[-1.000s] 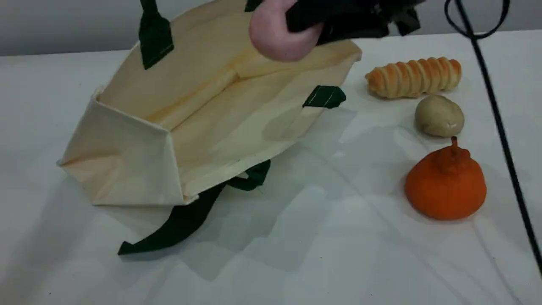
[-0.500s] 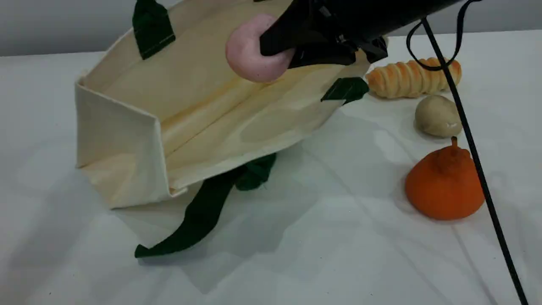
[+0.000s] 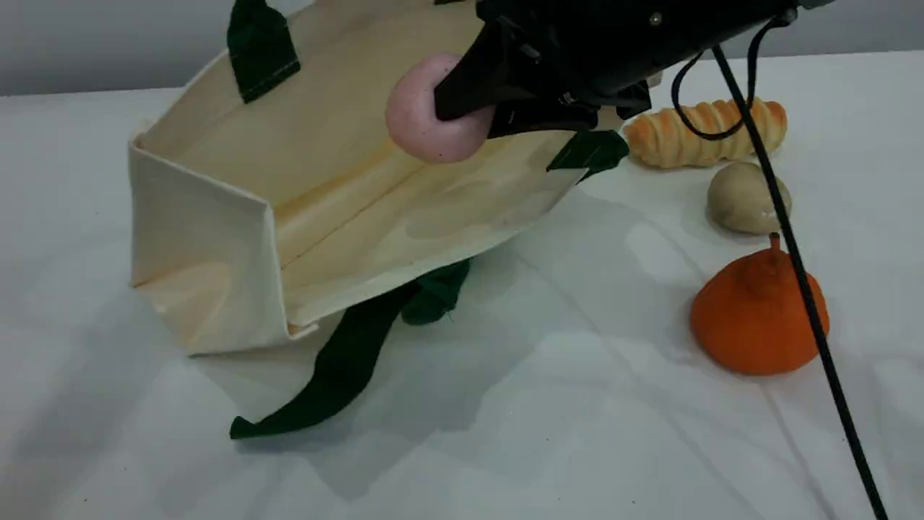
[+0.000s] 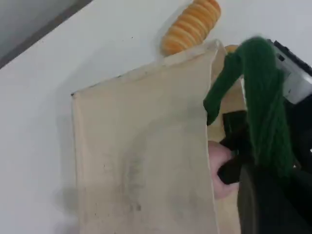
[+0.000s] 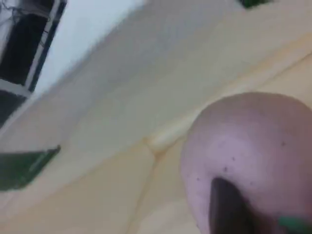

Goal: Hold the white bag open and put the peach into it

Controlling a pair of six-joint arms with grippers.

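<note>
The white bag [image 3: 325, 180] lies tilted on the table with its mouth held open toward the right. Its upper green handle [image 3: 260, 43] runs up out of the scene view. In the left wrist view that green handle [image 4: 263, 97] drapes over my left gripper [image 4: 253, 170], which is shut on it beside the bag's outer wall [image 4: 141, 156]. My right gripper [image 3: 469, 108] reaches in from the top right, shut on the pale-pink peach [image 3: 429, 115], which hangs inside the bag's mouth above the lower wall. The right wrist view shows the peach [image 5: 248, 156] close up over the bag's inner fold [image 5: 97, 161].
To the right of the bag lie a ridged bread roll [image 3: 704, 130], a beige potato [image 3: 747, 196] and an orange knobbed fruit [image 3: 758, 318]. A black cable [image 3: 794, 253] hangs across them. The bag's other green handle [image 3: 339, 368] trails on the table in front.
The right gripper has carried the peach down and left, deeper into the bag's mouth. The bag's open edge rose and spread wider a second ago, then stayed still.
</note>
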